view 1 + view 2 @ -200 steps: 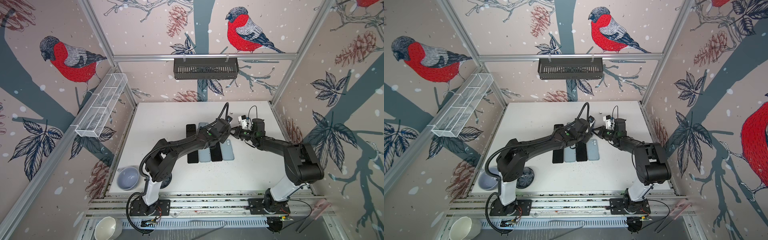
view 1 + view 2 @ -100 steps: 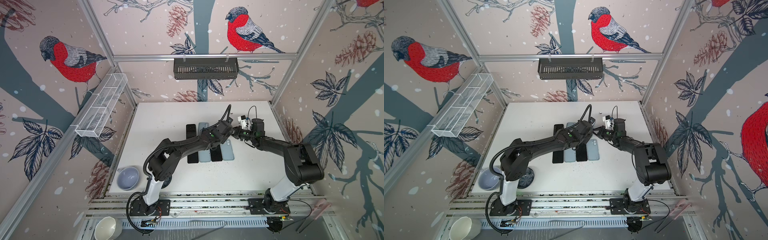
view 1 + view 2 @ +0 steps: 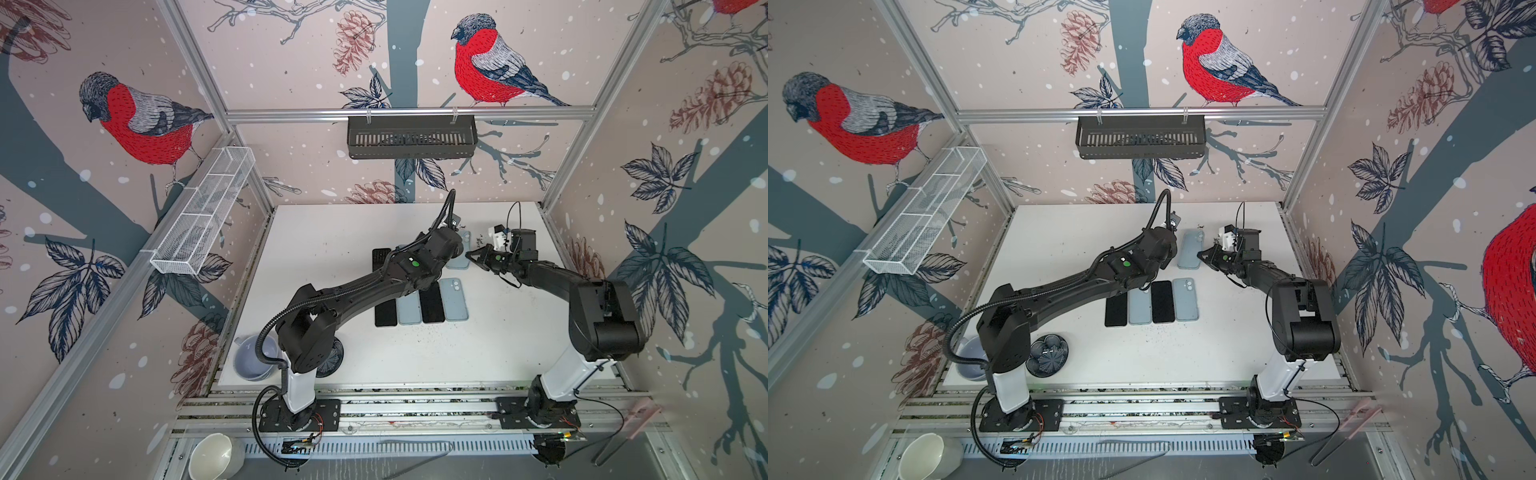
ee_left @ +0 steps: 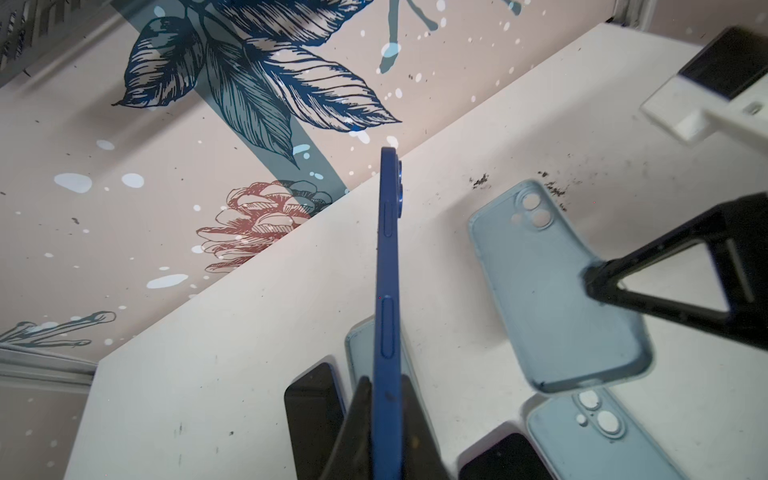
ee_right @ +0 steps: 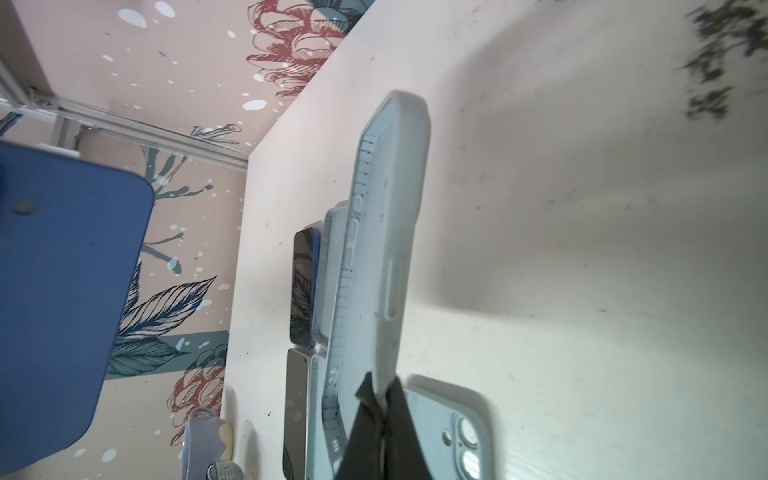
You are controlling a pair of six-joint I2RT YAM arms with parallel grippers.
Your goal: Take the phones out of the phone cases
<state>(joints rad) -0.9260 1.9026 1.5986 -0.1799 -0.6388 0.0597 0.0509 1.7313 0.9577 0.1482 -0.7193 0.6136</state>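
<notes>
Presently, one entry per view.

**Top views.**
- Table (image 3: 1225, 340): white.
- Row of phones and cases (image 3: 1150, 301): four pieces lying flat, side by side.
- Phone case (image 3: 1190, 249) (image 3: 462, 249): pale blue, just beyond the row's far end, toward the right arm's side.
- Right pincer (image 3: 1205, 255) (image 3: 473, 257): clamped on the case's rim.
- Left arm's wrist (image 3: 1154, 249): just beside the case, covering whatever it grips.

**Left wrist view.**
- Left pincer (image 4: 386, 399): clamped on the phone (image 4: 388, 270).
- Phone: dark blue, seen edge-on, raised above the row and wholly clear of the case.
- Phone case (image 4: 557, 299): hollow side showing, lens holes empty, hanging tilted past the row.
- Right pincer (image 4: 598, 286): grips the case by one long wall.

**Right wrist view.**
- Right pincer (image 5: 380, 399): closed on the thin wall of the case (image 5: 390, 232), which casts a shadow and looks lifted.
- Phone (image 5: 70, 299): apart from the case, on the row's other side.
- Row (image 5: 307, 291): lies beneath.

**Judgement.**
- The removal looks done; what is left is parting the two pieces and setting them down.
- The soft wall may flex or slip, so the right grip should stay firm and move slowly.
- The phone is pinched near one end only. It should be lowered flat beside the row, not onto a piece in it.
- Each piece should be released only once it rests on the table.
</notes>
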